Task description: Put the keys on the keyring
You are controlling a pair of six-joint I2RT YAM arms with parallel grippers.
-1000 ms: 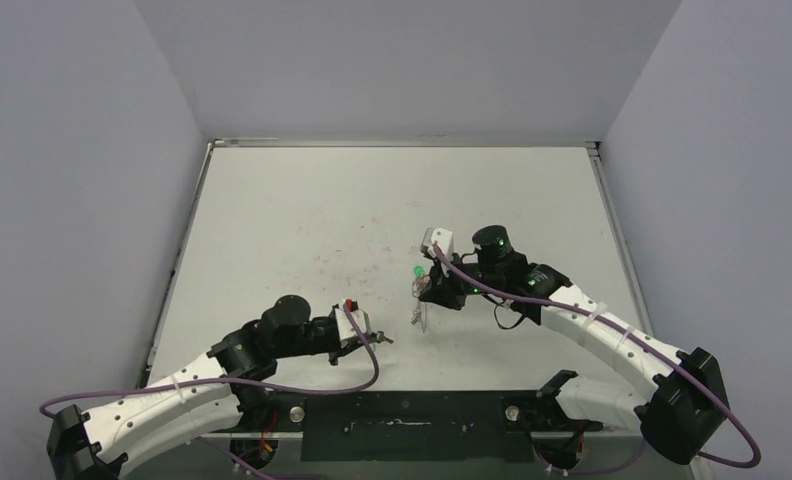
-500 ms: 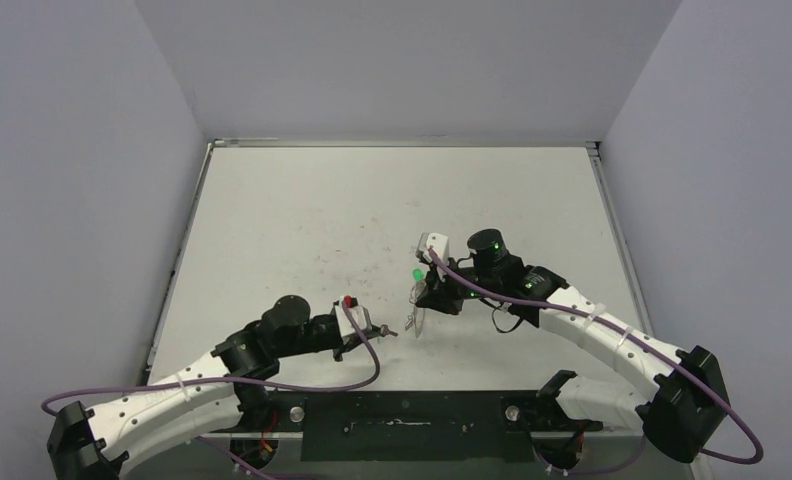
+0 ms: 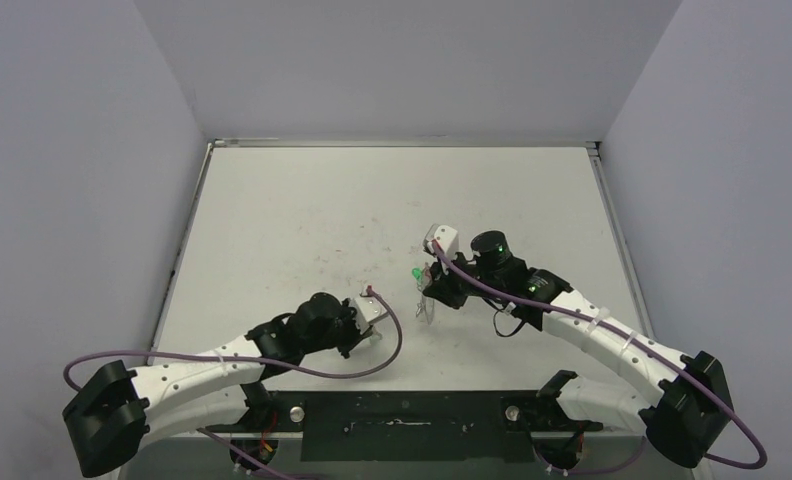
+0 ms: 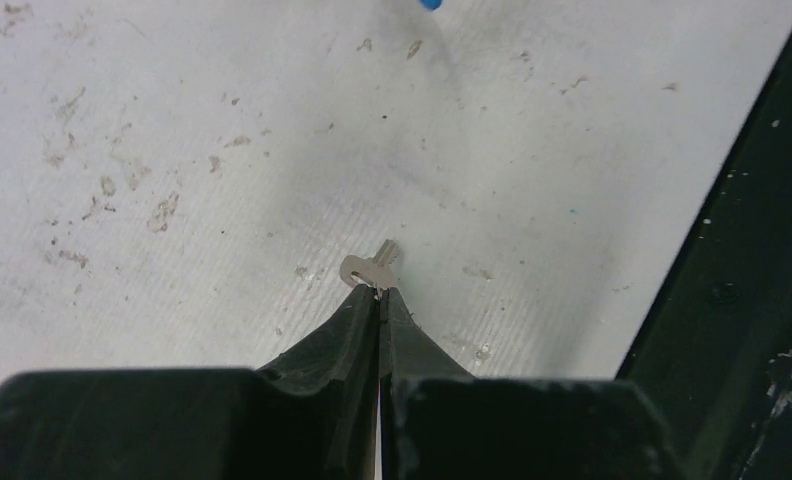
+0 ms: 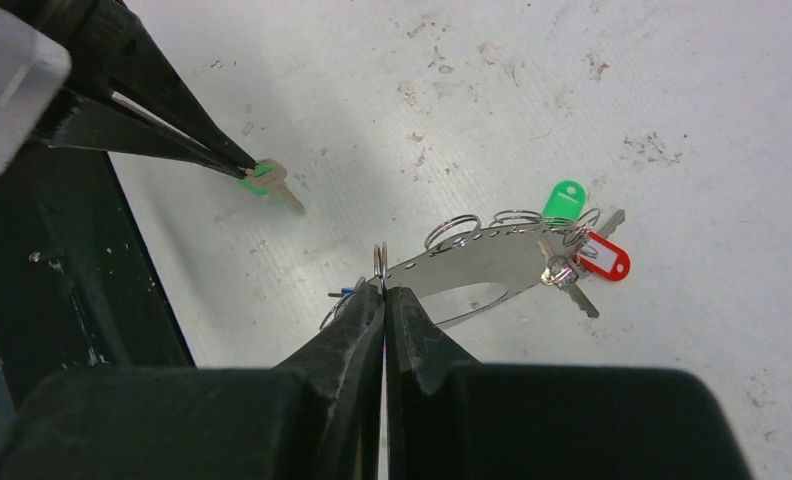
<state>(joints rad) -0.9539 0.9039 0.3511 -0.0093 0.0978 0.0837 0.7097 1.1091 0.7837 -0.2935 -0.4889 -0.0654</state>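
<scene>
My left gripper is shut on a small silver key, whose head pokes out past the tips just above the table. In the right wrist view that key sits at the left gripper with a bit of green at the tips. The right gripper is shut on the rim of the keyring, a silver hoop held on edge with wire loops along it. A green tag and a red tag with keys hang at its far end. From above, the keyring lies right of the left wrist.
A black rail runs along the near table edge, close on the right in the left wrist view and on the left in the right wrist view. A blue tag shows at the top edge. The white table is scuffed and walled.
The left arm has lowered its gripper and turned it, bringing its key closer to the table. The right gripper with the keyring shifted slightly and came back.
</scene>
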